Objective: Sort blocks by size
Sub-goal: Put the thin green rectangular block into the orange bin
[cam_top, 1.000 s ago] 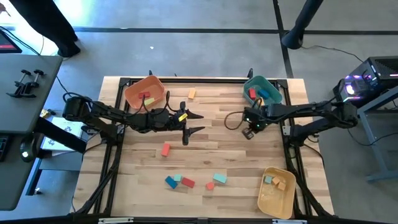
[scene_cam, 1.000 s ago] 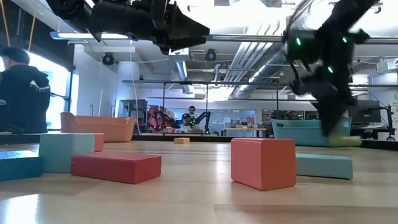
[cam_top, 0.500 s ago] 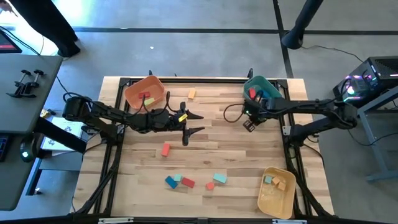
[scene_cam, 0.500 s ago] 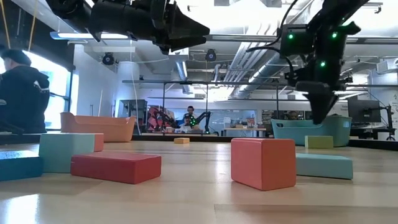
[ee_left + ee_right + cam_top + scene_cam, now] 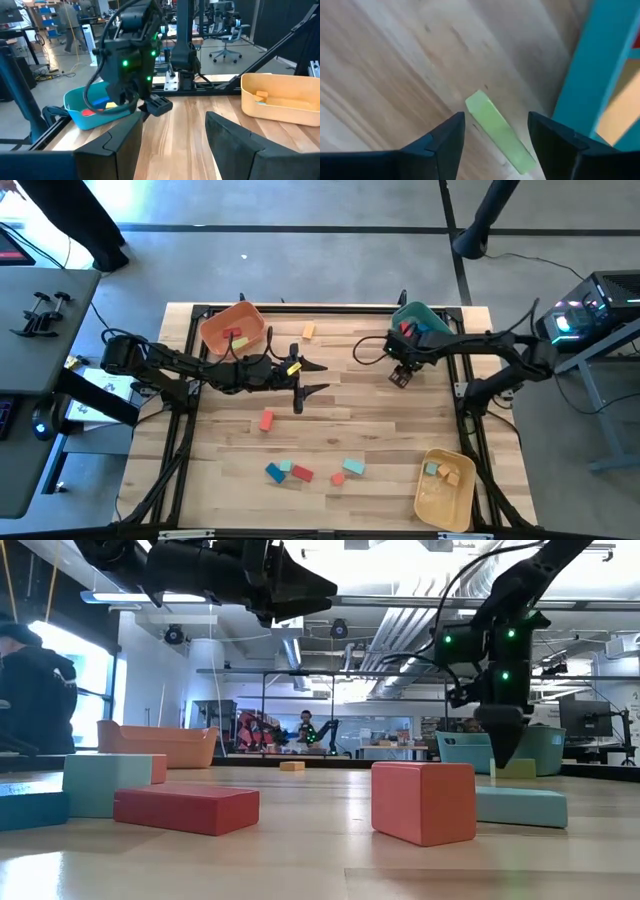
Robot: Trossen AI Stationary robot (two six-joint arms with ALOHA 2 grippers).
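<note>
1. The teal bin (image 5: 421, 323) sits at the far right of the table (image 5: 330, 420) and holds a red block (image 5: 405, 329) and a blue block (image 5: 424, 330); the left wrist view shows a yellow piece in it as well.
2. The orange bin (image 5: 233, 328), far along the table's back edge from the teal bin, holds a red block (image 5: 233, 334) and a yellowish one (image 5: 239, 343).
3. The yellow bin (image 5: 446, 489), at the near edge below the teal bin, holds a teal block (image 5: 431, 469) and an orange block (image 5: 451, 477).
4. The right gripper (image 5: 401, 374) hangs just beside the teal bin with its fingers (image 5: 437, 145) spread apart, holding nothing.
5. A pale green bar-shaped block (image 5: 498, 132) lies flat on the wood between those fingers, near the teal bin's wall; only the right wrist and low views show it clearly.
6. The left gripper (image 5: 305, 378) hovers over the table's middle, well away from the teal bin, its fingers open and empty.
7. Loose blocks lie well away from the teal bin: a small orange one (image 5: 308, 331) near the back edge, a red one (image 5: 267, 420) at centre, and a blue, teal and red cluster (image 5: 287, 472) near the front.
8. The low view shows these as solid, sharp-edged cubes and short bars.
</note>
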